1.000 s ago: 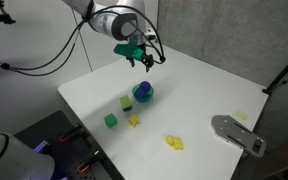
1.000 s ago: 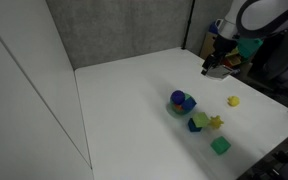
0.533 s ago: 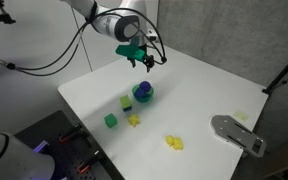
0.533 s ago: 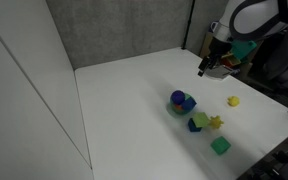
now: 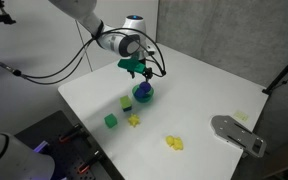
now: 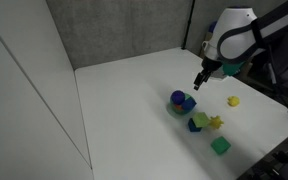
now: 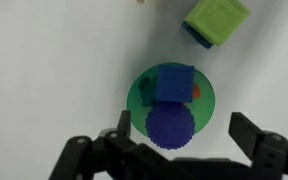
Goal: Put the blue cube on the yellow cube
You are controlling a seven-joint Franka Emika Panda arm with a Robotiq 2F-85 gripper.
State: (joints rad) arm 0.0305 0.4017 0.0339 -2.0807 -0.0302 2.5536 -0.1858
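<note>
The blue cube (image 7: 175, 84) lies in a round green-teal dish (image 7: 207, 108) beside a dark purple bumpy ball (image 7: 170, 124). It shows in both exterior views (image 5: 142, 91) (image 6: 187, 103). The yellow cube (image 7: 217, 18) is pale lime and stands on another blue cube just beyond the dish, also in both exterior views (image 5: 126, 102) (image 6: 201, 119). My gripper (image 7: 182, 140) is open and empty. It hangs above the dish, near the blue cube (image 5: 137, 71) (image 6: 201, 80).
A darker green cube (image 5: 111, 120) and a bright yellow irregular piece (image 5: 134, 120) lie near the table's front edge. Another yellow piece (image 5: 174, 143) lies further along. A grey flat object (image 5: 239, 134) sits at the table's corner. A grey wall stands behind.
My gripper has moved down toward the dish and now hangs over it. It has stayed open. The blocks have not moved.
</note>
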